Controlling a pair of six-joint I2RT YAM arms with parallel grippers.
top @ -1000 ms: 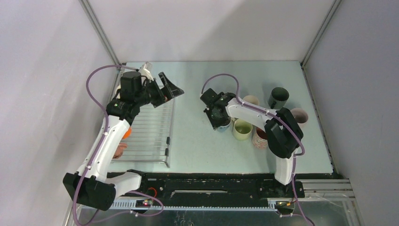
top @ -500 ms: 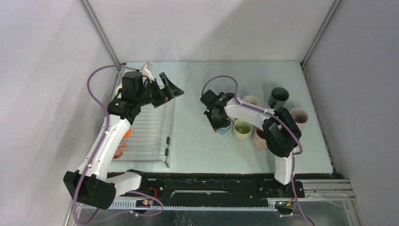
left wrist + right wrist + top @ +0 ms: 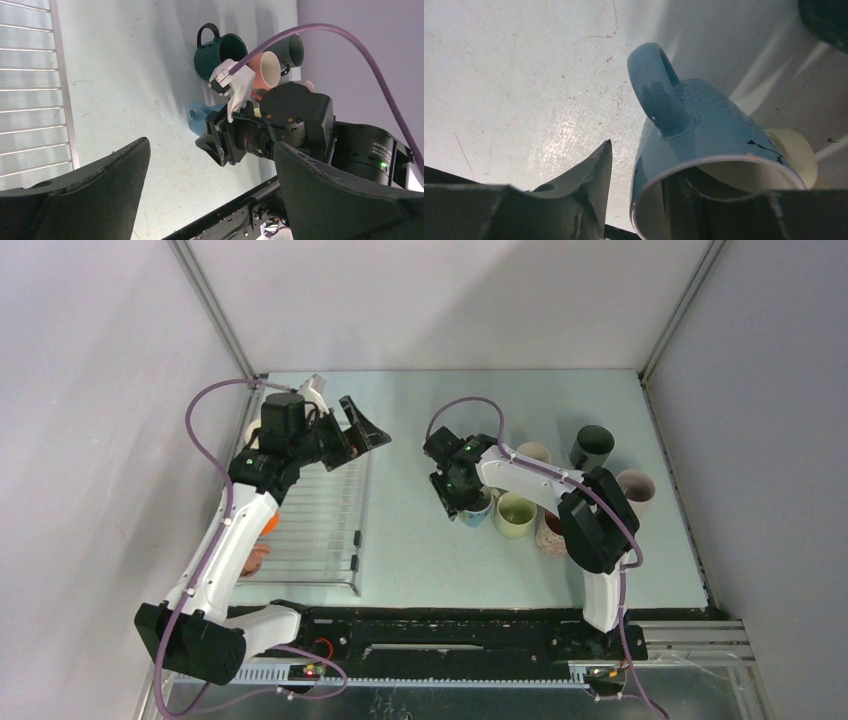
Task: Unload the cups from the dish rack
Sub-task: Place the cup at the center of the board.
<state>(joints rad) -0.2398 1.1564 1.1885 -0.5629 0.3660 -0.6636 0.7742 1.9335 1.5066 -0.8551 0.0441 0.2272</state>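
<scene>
Straddling the blue mug's (image 3: 704, 125) rim on the table (image 3: 400, 540), the right end effector (image 3: 464, 499) is partly open, its outer finger clear of the wall. The left end effector (image 3: 366, 430) gapes wide over the dish rack's (image 3: 320, 510) far corner.

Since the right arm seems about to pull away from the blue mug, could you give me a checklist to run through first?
1. Light blue mug set beside the pale green mug: ok.
2. Right gripper loosened: ok, outer finger stands apart from the mug wall.
3. Mug free of the gripper: not ok, the other finger is inside its rim.
4. Left gripper open over the dish rack: ok.
5. Rack emptied: not ok, an orange cup and a pink cup sit at its left edge.
</scene>
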